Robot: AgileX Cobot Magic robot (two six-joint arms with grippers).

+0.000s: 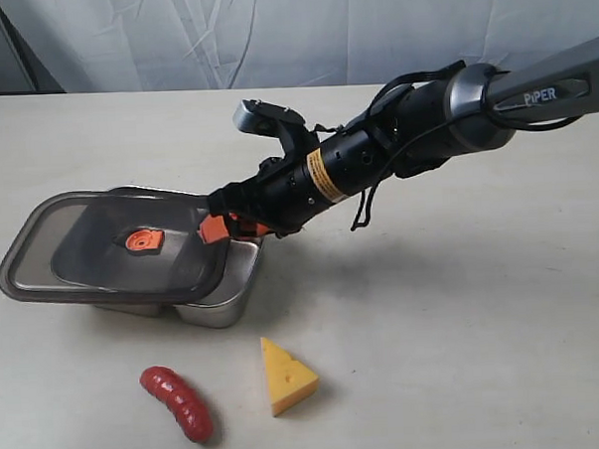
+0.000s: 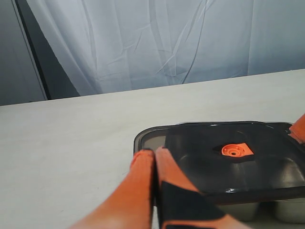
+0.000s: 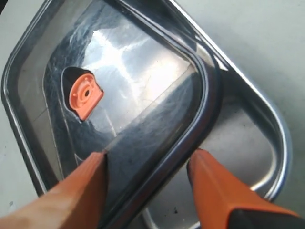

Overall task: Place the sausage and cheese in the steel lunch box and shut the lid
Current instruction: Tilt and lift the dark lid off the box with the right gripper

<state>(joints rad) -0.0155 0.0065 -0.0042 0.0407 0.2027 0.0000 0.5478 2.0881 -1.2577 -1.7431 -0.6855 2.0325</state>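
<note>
Pale worktop, carrying every item. Behind it, creased white cloth backdrop. Dark right arm, entering from the right of the exterior view and sloping down across the middle toward the box. Steel lunch box, left of centre on the worktop, shiny and largely covered, with one end compartment exposed on the side nearer the arm. Smoky translucent lid, lying askew on top of the box, offset to the left of the exterior view, overhanging the box on that side and leaving the right end uncovered. Right hand, orange fingers spread wide at the lid's right-hand edge: one finger over the lid, the other over the exposed compartment, lid rim running between them. Nothing clamped; contact with the lid not discernible. Left hand, shown in its own wrist view, orange fingers pressed flat together with nothing between, well above the worktop just beside a corner of the lid. Yellow cheese wedge, on the worktop in front of the box, outside it. Red sausage, on the worktop left of the cheese and apart from it, likewise outside the box. Orange valve, at the centre of the lid
</note>
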